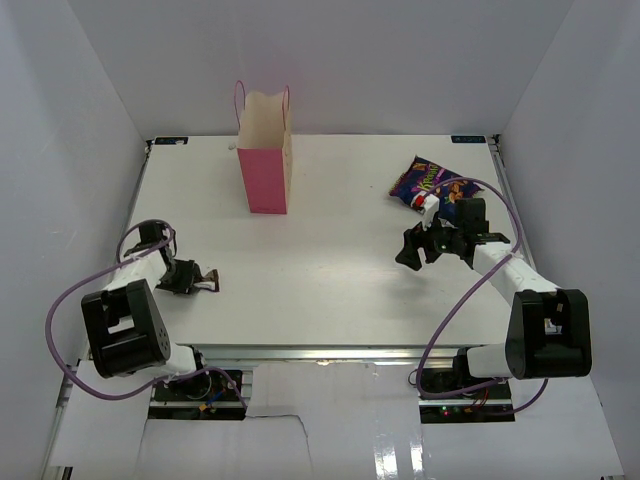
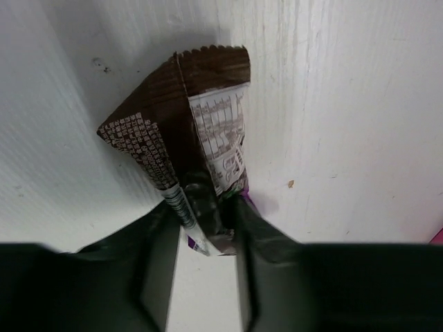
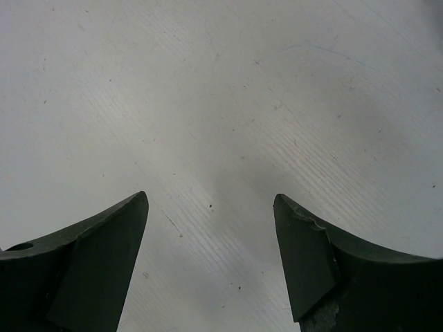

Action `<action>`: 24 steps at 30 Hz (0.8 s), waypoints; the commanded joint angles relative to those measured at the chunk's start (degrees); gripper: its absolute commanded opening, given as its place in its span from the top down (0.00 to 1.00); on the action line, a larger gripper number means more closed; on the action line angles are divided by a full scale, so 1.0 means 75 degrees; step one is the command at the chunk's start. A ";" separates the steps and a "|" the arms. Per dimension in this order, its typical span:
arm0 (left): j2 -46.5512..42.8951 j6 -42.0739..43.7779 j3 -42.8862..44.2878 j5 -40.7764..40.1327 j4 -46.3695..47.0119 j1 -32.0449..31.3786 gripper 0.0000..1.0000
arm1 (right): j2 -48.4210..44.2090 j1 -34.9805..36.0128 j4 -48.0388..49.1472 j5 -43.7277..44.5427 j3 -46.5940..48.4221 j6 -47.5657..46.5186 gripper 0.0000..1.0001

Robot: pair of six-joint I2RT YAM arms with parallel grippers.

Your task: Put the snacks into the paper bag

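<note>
The pink paper bag (image 1: 266,160) stands upright at the back left of the table, its mouth open. My left gripper (image 1: 200,278) is at the left side of the table and is shut on a dark brown candy packet (image 2: 187,138); the packet's near end sits between the fingertips (image 2: 252,228). The larger crinkly blue-purple snack bag (image 1: 428,182) lies at the back right. My right gripper (image 1: 412,252) is open and empty over bare table, just in front of that snack bag. No yellow packets show.
White walls close in the table on the left, back and right. A purple cable (image 1: 480,270) loops above the right arm. The right wrist view shows only bare white table (image 3: 208,124) between the fingers.
</note>
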 commanded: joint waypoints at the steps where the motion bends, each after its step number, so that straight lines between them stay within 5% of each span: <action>1: 0.0053 0.0336 0.0159 -0.0010 0.0178 0.0040 0.61 | 0.0027 -0.0060 0.0040 -0.0209 0.0243 0.0011 0.21; 7: -0.0847 0.1718 0.0897 0.0820 0.0763 0.0028 0.87 | 0.0132 -0.0095 0.0017 -0.0349 0.0372 -0.0013 0.21; 15: -0.2103 0.3009 0.2102 0.3329 0.3395 -0.0578 0.89 | 0.0320 -0.0107 0.0005 -0.0443 0.0618 -0.0013 0.21; 24: -0.0187 0.4508 0.5336 0.2476 0.3437 -0.3157 0.89 | 0.0402 -0.0118 -0.0159 -0.0420 0.0841 -0.0083 0.21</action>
